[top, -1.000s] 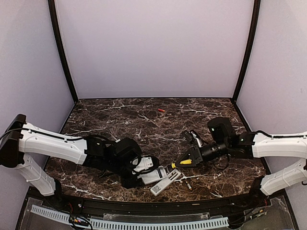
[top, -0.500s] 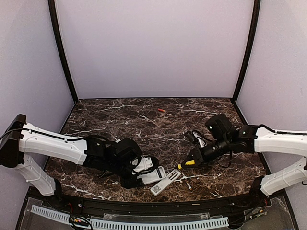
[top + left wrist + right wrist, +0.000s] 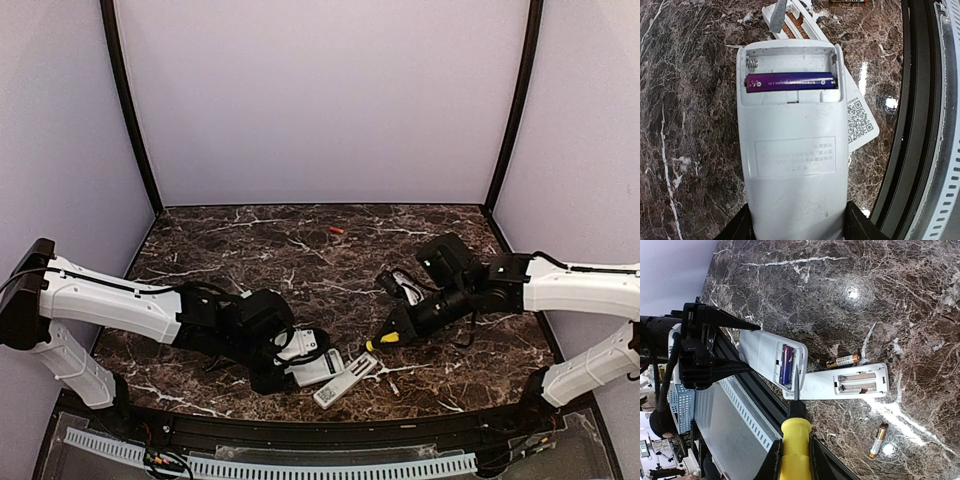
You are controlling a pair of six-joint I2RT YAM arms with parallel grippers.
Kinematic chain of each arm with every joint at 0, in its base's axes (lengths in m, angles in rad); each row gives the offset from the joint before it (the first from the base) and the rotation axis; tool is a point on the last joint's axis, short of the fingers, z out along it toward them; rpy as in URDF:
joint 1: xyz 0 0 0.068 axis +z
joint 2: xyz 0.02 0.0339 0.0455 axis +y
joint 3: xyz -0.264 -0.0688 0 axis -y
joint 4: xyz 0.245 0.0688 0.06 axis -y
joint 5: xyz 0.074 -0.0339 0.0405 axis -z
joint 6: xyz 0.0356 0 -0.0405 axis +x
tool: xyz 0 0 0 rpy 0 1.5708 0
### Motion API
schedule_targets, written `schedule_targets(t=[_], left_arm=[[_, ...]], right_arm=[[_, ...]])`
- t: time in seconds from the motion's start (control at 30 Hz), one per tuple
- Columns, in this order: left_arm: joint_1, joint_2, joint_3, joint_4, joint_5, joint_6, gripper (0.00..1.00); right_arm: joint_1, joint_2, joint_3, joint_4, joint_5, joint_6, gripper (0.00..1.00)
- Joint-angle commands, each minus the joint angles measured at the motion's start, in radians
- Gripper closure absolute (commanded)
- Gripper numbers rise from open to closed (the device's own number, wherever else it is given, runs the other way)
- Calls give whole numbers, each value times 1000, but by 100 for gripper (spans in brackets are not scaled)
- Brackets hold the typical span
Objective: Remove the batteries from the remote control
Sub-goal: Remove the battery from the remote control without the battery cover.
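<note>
On bench (image 3: 920, 300) beside emptied remote (image 3: 840, 385): two loose batteries (image 3: 842, 360), done. Holding white remote (image 3: 790, 165) in left claw (image 3: 799, 226), yellow-handled pry tool (image 3: 795, 432) in right claw (image 3: 794, 460); need to pull purple battery (image 3: 790, 81) from its bay

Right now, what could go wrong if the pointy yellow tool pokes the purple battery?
The thin tip of the yellow tool might slip off the round purple battery and scrape the remote. The left gripper holds the remote only at its other end, so prying may twist it loose. A popped battery could roll off the table, whose edge is close.
</note>
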Motion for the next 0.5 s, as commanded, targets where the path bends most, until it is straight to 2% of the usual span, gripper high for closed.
schedule_targets(t=[0.0,0.2,0.47], left_arm=[[-3,-19,-8,7,10,7,73],[-3,-23,-10,15,12,3,74],[-3,-34,-15,16,8,4,74]], right_arm=[[8,-48,26,-3,-5,-6,100],[18,-38,-3,21,-36,5,100],[48,35,30,14,0,-1,100]])
